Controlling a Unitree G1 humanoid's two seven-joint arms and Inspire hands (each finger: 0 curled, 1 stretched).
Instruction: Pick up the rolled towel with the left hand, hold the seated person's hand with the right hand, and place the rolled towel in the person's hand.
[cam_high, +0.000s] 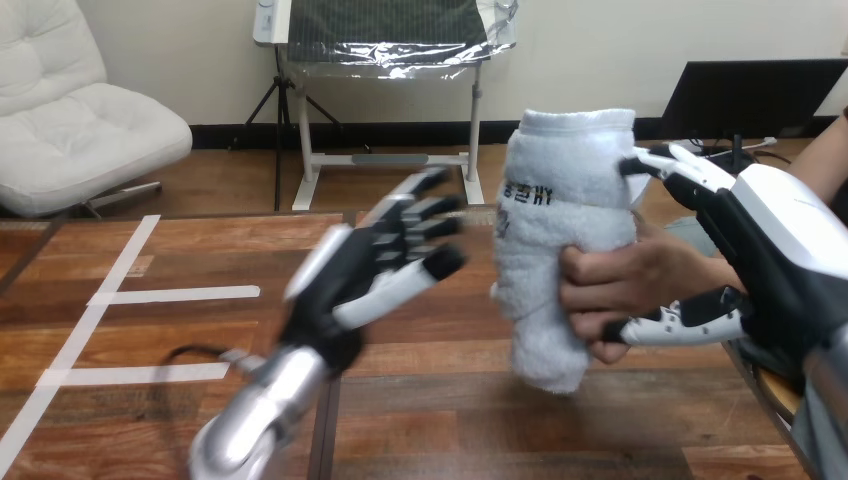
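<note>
Open, fingers spread, left robot hand (385, 262) is empty; towel (560, 230) stands upright near its 3 o'clock, gripped by person's hand (625, 280); right robot hand (770, 250) is open around person's hand, thumb beneath.

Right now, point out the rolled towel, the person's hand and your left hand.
rolled towel (560, 150): head view, upper cloth face.
person's hand (622, 280): head view, curled fingers.
left hand (368, 268): head view, palm.

Dark print on white rolled terry-cloth towel (565, 180), unreadable.
Short row of black characters on the upper left face, seemingly upside down, too blurred to make out; nothing else legibly lettered.
</note>
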